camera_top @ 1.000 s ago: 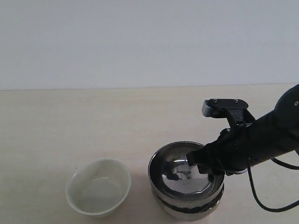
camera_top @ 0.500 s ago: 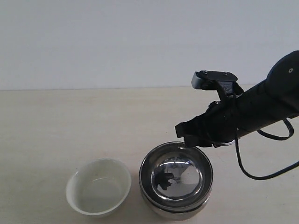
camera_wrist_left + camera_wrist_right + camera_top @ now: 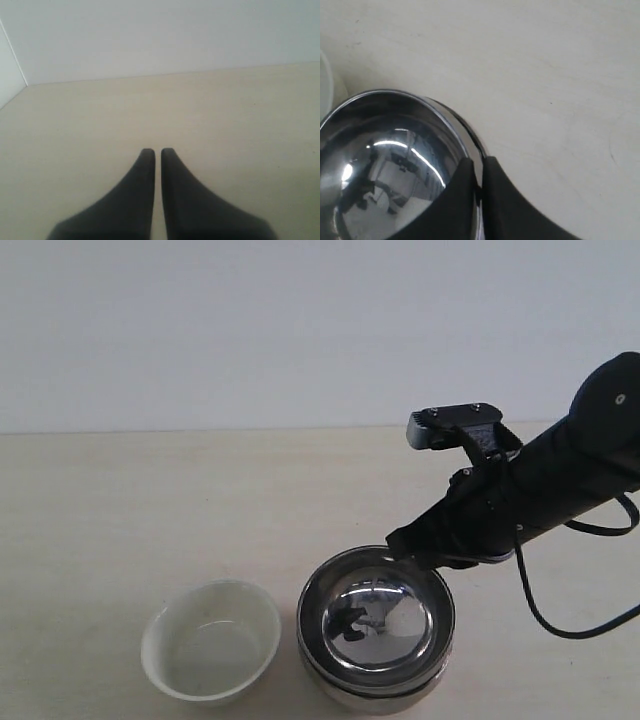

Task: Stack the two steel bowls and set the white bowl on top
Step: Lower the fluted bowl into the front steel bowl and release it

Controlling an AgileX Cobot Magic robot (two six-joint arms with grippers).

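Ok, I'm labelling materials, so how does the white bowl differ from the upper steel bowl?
The white bowl is opaque creamy white; the upper steel bowl is mirror-like and shows reflections. The white bowl stands alone on the table; the upper steel bowl is nested in the lower steel bowl. Nothing touches the white bowl; the right gripper is closed on the upper steel bowl's rim. Both are round, upright and empty.
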